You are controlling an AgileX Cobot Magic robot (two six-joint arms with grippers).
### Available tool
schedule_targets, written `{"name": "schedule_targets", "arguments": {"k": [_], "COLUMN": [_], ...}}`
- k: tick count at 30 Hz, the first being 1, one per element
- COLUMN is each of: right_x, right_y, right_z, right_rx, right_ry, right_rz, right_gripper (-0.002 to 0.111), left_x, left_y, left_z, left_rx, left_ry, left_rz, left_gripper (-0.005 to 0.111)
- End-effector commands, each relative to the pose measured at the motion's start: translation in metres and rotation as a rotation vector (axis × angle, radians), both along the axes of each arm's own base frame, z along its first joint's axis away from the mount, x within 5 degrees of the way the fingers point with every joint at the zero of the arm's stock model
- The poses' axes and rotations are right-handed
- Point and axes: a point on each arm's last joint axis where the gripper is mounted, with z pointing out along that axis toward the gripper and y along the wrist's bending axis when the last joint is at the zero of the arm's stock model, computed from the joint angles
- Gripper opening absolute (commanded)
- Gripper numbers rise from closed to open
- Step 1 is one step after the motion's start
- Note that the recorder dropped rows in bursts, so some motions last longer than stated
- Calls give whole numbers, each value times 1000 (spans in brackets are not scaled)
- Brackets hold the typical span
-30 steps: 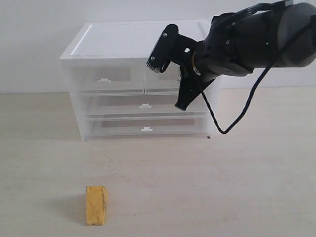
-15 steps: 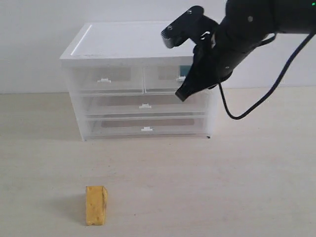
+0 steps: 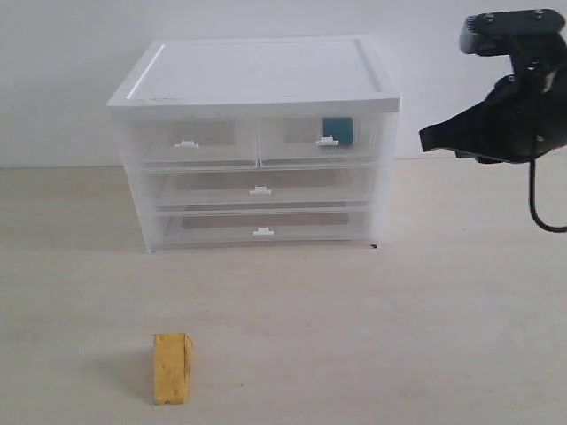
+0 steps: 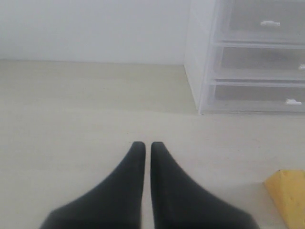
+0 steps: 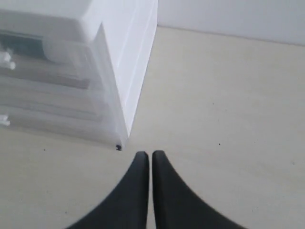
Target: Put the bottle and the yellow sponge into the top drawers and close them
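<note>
Pale table (image 3: 425, 336) against a white wall. At the back of it, a clear plastic cabinet (image 3: 378, 195) under a white lid (image 3: 257, 71), front turned toward the exterior camera. Black right arm (image 3: 518, 111) in the air to the right of the cabinet, well clear of it, at about the height of the lid, with a black cable (image 3: 534, 199) looping down from it. In the cabinet, two full-width lower drawers (image 3: 213, 188), both shut flush. Above these, side by side just under the lid, the two top drawers (image 3: 213, 140), likewise flush with the cabinet front, each with a small white tab (image 3: 185, 143). Right gripper (image 5: 150, 155) above the table off the cabinet's right front corner, apart from it, fingers pressed together and gripping nothing. Left gripper (image 4: 144, 144) outside the exterior view; in its own wrist view, over the table off the cabinet's left front corner and well apart from it, fingers pressed together with only a hairline slit between them, holding nothing. Sponge (image 3: 172, 367) on the table well in front of the cabinet, toward its left side, long axis pointing roughly at the cabinet, near the left gripper but not touching it. Bottle (image 3: 337, 130) inside the right top drawer, teal body showing through the clear front, just beside that drawer's tab on the side toward the cabinet's right wall.
</note>
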Motion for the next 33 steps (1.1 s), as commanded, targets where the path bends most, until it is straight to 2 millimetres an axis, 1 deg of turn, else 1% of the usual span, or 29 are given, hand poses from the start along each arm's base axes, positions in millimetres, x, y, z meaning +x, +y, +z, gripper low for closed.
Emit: {"name": "schedule_targets", "arguments": {"k": [1, 3, 8, 13, 15, 20, 24, 26, 30, 33], "right_x": [-31, -46, -88, -133, -148, -184, -207, -217, -230, -237], "right_y": [-12, -16, -27, -39, -43, -57, -66, -68, -72, -72], "right_z": [7, 5, -5, -28, -35, -51, -60, -61, -52, -51], "right_rx": [85, 127, 163, 201, 203, 209, 249, 266, 308, 325], "right_ry": [-183, -240, -343, -428, -468, -569, -669, -723, -833, -846], "right_rz": [-44, -62, -70, -85, -93, -140, -173, -173, -170, -158], "right_gripper": [0, 0, 0, 0, 0, 0, 0, 0, 0, 0], "left_x": [0, 0, 0, 0, 0, 0, 0, 0, 0, 1], "left_y": [0, 0, 0, 0, 1, 1, 1, 1, 2, 2], "left_z": [-1, -1, -1, -1, -1, -1, -1, -1, 0, 3], "left_rx": [0, 0, 0, 15, 44, 46, 46, 46, 69, 88], "left_ry": [2, 2, 2, 2, 2, 2, 2, 2, -8, -48], "left_rz": [2, 2, 2, 3, 3, 3, 3, 3, 5, 4], "left_gripper": [4, 4, 4, 4, 4, 4, 4, 4, 4, 4]}}
